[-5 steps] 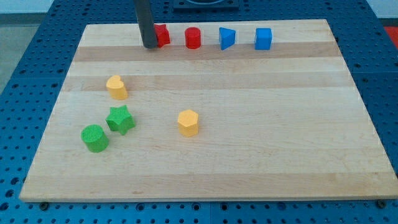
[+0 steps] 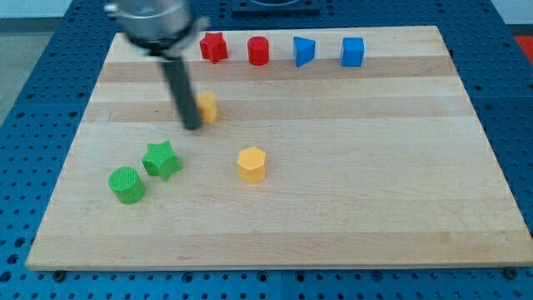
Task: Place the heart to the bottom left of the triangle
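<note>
The yellow heart (image 2: pixel 207 107) lies on the wooden board (image 2: pixel 333 208), upper left of centre, partly hidden by my rod. My tip (image 2: pixel 191 127) touches the heart's left side. The blue triangle (image 2: pixel 304 51) sits in the row along the board's top edge, well to the upper right of the heart.
In the top row are a red star (image 2: pixel 213 47), a red cylinder (image 2: pixel 259 51) and a blue cube (image 2: pixel 353 52). A yellow hexagon (image 2: pixel 251 164) lies near the centre. A green star (image 2: pixel 161 160) and a green cylinder (image 2: pixel 127 184) lie at lower left.
My tip has moved from beside the red star down to the heart's left side. The heart has shifted right and slightly up, from about x 187 to x 249.
</note>
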Robot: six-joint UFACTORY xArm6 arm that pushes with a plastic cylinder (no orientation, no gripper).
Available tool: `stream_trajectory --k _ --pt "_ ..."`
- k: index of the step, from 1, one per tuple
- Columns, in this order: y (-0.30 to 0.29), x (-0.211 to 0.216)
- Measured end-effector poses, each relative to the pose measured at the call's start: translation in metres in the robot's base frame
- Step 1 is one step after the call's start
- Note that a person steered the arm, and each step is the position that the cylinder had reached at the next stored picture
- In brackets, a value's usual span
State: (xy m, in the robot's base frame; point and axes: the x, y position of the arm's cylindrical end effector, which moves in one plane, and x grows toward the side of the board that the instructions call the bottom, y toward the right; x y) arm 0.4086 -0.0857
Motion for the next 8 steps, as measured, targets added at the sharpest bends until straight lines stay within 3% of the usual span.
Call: stream_trajectory --k 1,3,4,6,8 --pt "0.046 -0.009" --pt "-0.099 0.014" --pt "-0.088 -0.024" --pt "0.077 -0.039" --pt "0.041 -0.068"
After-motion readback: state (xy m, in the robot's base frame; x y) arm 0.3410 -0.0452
